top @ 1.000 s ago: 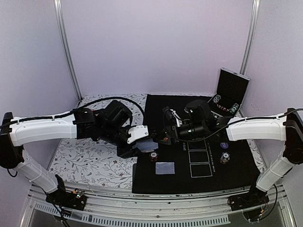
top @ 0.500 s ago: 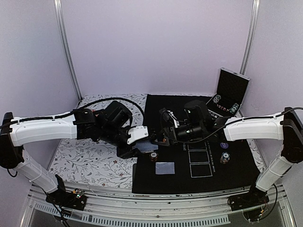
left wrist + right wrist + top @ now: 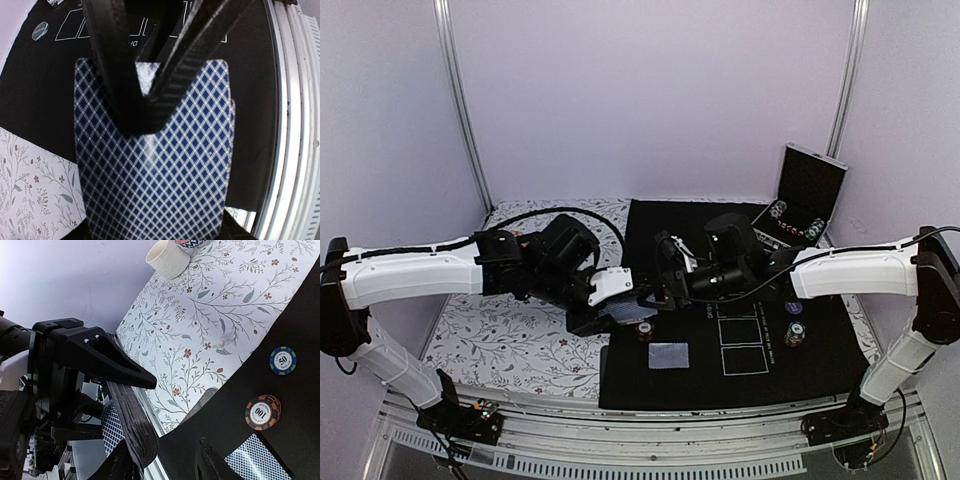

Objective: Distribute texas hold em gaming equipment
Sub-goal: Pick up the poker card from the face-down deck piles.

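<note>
Nearest, one loose card (image 3: 668,354) lies flat on the black mat (image 3: 820,372). Behind it, the left end effector (image 3: 616,312) is pinching the deck (image 3: 160,185), back up, long axis pointing straight out twd the right arm. Right end effector (image 3: 146,119) tips are over the deck's outer half, can't tell if it's gripping.

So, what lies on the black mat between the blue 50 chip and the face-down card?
The red 100 chip lies there, apart from both the blue 50 chip and the face-down card; the right wrist view shows it.
</note>
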`<state>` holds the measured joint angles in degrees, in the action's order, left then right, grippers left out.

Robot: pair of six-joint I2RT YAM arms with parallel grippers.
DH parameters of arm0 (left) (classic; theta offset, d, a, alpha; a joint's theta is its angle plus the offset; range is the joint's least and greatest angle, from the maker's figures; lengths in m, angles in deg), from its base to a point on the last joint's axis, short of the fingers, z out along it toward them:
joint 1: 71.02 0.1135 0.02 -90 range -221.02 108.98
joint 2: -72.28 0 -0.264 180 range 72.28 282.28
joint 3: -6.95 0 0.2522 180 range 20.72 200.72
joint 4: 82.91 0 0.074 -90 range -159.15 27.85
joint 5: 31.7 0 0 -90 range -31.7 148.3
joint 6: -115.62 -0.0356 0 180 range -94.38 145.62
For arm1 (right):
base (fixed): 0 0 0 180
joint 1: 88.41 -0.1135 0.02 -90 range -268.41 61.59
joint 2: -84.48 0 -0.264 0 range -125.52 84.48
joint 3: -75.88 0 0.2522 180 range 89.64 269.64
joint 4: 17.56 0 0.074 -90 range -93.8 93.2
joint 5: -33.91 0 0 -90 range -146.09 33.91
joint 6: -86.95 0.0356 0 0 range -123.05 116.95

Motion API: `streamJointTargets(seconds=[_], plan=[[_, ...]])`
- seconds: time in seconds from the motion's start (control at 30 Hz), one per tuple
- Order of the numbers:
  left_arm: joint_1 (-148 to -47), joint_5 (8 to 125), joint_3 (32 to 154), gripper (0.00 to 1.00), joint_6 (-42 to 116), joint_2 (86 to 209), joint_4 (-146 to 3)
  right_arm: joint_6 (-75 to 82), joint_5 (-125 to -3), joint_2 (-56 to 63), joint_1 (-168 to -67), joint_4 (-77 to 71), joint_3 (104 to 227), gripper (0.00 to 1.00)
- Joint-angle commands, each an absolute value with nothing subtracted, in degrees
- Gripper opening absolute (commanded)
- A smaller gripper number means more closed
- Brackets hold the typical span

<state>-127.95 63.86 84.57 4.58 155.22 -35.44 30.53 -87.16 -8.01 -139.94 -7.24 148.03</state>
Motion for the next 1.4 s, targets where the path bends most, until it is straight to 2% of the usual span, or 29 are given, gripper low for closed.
streamJointTargets(seconds=[0.0,0.17,0.47,1.0,1.17,1.37], plan=[[-127.3,64.5,84.5,0.56,4.1,154.0,-36.8,30.2,-84.7,-5.2,-140.2,-5.1,146.6,0.43],[-127.3,64.5,84.4,0.56,4.2,154.1,-36.8,30.2,-85.1,-5.2,-140.1,-4.6,147.0,0.4],[-127.4,64.4,84.4,0.56,4.2,154.1,-36.8,29.2,-83.4,-3.6,-140.1,-1.2,147.8,0.26],[-127.3,64.1,84.3,0.57,4.1,154.2,-36.8,28.4,-81.9,-1.3,-140.2,2.1,148.2,0.2],[-127.3,64.0,84.3,0.57,4.1,154.2,-36.8,28.6,-81.9,-0.7,-140.2,2.2,148.2,0.05],[-127.4,64.1,84.3,0.57,4.0,154.1,-36.8,28.4,-81.1,1.3,-140.1,3.3,147.9,0.02]])
